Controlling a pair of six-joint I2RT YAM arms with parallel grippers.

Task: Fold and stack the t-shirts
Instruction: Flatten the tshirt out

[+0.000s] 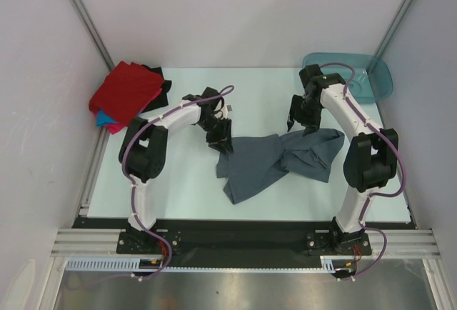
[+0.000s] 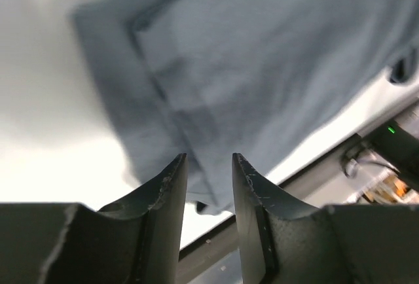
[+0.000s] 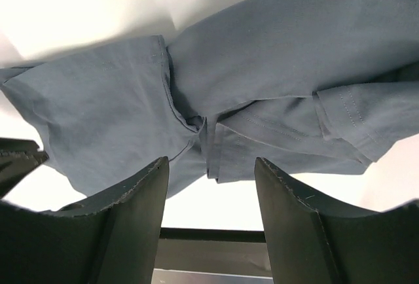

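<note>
On the pale table (image 1: 178, 188), a crumpled slate grey-blue cloth t-shirt (image 1: 275, 160) is spread between the arms. Its left edge is overhung by the left gripper (image 1: 218, 141), jaws parted and empty; its right part by the right gripper (image 1: 293, 123), jaws spread wide, nothing grasped. Farther back, a folded stack topped by a red t-shirt (image 1: 127, 90) is seen far left, a teal plastic tub (image 1: 357, 74) far right

The pale table (image 1: 178, 196) carries a crumpled grey-blue t-shirt (image 1: 275, 160) around its middle. A pile of shirts (image 1: 128, 90), red on top, sits at the far left corner, and a teal tub (image 1: 371, 78) at the far right.
</note>
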